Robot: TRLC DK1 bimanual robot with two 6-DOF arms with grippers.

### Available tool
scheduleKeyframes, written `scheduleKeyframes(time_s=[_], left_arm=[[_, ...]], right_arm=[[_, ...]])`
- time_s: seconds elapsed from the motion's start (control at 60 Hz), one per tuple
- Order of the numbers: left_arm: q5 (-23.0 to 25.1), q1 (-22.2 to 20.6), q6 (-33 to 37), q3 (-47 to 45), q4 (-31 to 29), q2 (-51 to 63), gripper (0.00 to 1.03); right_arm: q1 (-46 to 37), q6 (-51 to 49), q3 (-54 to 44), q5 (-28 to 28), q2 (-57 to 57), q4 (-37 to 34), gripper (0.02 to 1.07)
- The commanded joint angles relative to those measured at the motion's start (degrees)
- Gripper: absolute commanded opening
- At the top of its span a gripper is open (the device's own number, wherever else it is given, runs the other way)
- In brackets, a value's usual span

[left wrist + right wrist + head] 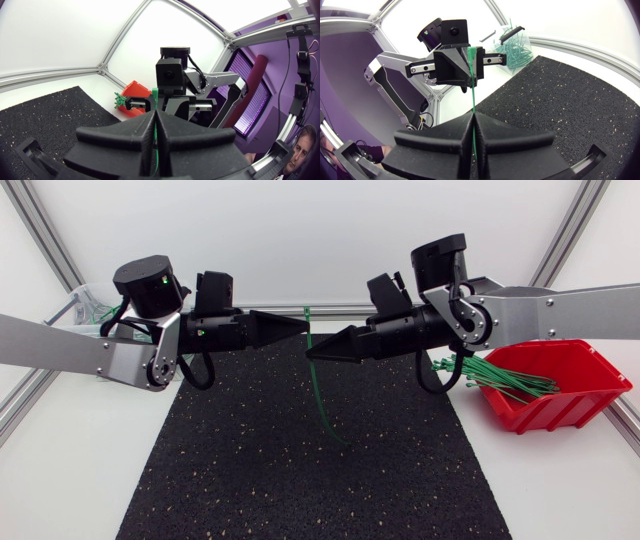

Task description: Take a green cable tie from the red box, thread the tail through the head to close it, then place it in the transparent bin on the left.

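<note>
My left gripper [302, 326] and right gripper [311, 354] are both clamped on the green cable tie [472, 100] above the black mat [250, 470]. Its tail seemingly dangles toward 6 o'clock. The red box [575, 395] sits at 3 o'clock.

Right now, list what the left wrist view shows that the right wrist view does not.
Only the left wrist view shows the red box and the spare ties sticking out of it. Only the right wrist view shows the bin. Both show the mat and the tie, which is pinched by the left gripper and the right gripper. Each view looks past its own fingers at the other gripper head-on.
</note>
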Motion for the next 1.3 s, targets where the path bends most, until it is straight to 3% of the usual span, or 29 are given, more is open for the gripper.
scheduleKeyframes(time_s=[0.0, 0.033, 0.15, 0.25, 0.583, 0.717, 0.783, 1.0, 1.283], left_arm=[[-0.62, 0.47, -1.31, -0.18, 1.72, -1.81, 0.03], [-0.62, 0.56, -1.31, -0.18, 1.72, -1.81, 0.03], [-0.7, 1.26, -1.4, -0.18, 1.72, -2.77, 0.03], [-0.7, 1.96, -2.28, 0.7, 1.72, -3.48, 0.03], [1.05, 5.83, -8.08, 3.51, 0.75, -4.97, 0.03], [3.78, 7.85, -10.98, 4.48, -0.74, -6.73, 0.03], [4.75, 8.73, -10.98, 4.21, -3.64, -8.31, 0.03], [6.5, 10.05, -10.89, 3.33, -11.99, -11.56, 0.03], [6.15, 9.26, -10.72, 2.72, -22.8, -12.88, 0.03]], right_arm=[[1.12, -0.03, -0.79, 0.86, 1.41, -0.32, 0.08], [1.12, -0.38, -0.79, 1.3, 0.97, -0.41, 0.09], [0.85, -1.97, -0.52, 2.53, -0.88, -2.43, 0.4], [0.85, -4.52, -0.26, 4.55, -2.72, -5.42, 0.43], [-0.47, -14.62, 0.79, 10.18, -7.12, -15.35, 0.77], [-0.47, -18.31, -0.26, 15.01, -8.52, -16.67, 0.87], [-1.08, -19.9, -0.96, 17.29, -9.67, -16.94, 1.04], [1.2, -25.17, -4.48, 24.24, -14.68, -17.9, 1.04], [6.83, -28.77, -7.47, 31.36, -17.75, -25.55, 1.04]])
